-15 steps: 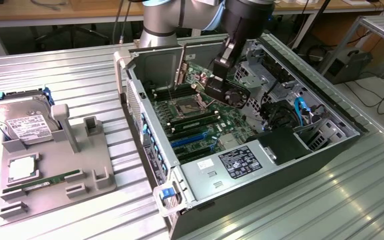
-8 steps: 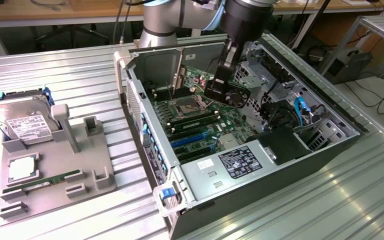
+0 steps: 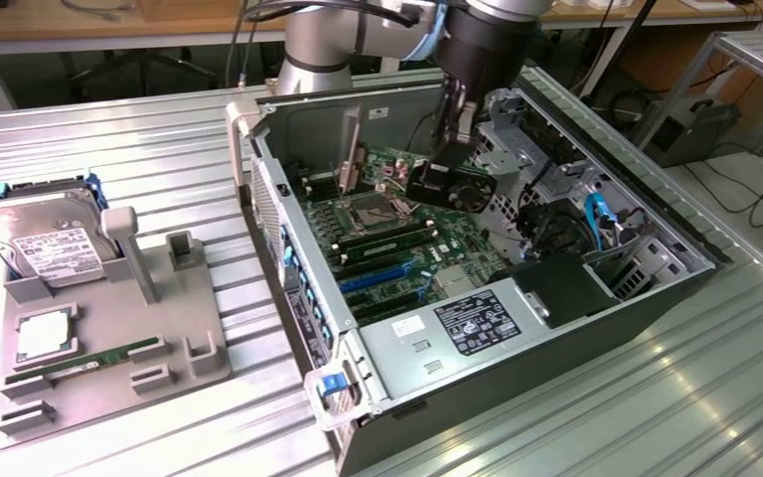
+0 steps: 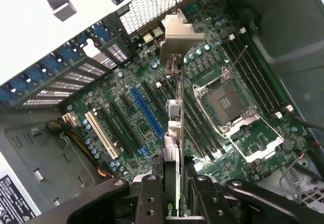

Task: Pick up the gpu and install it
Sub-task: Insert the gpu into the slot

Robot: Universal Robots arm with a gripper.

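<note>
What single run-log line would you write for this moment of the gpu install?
gripper: shut on gpu | gpu: on edge over motherboard slots, inside case | seated: cannot tell

The silver-grey cylindrical metal arm (image 3: 318, 45) is wearing a pale blue plastic joint ring (image 3: 424, 35), sitting at three o'clock from that tube in the exterior view. Thin black cables (image 3: 265, 12) are looping at eleven o'clock from it. A glossy black cylindrical wrist housing (image 3: 488, 45) is running into the matte black gripper (image 3: 437, 167), with a round black knob-like unit (image 3: 459, 189) bulging at five o'clock. In the wrist view, blocky black fingers (image 4: 151, 201) are showing small round screw holes beside rounded black linkage bars (image 4: 96, 198).
</note>
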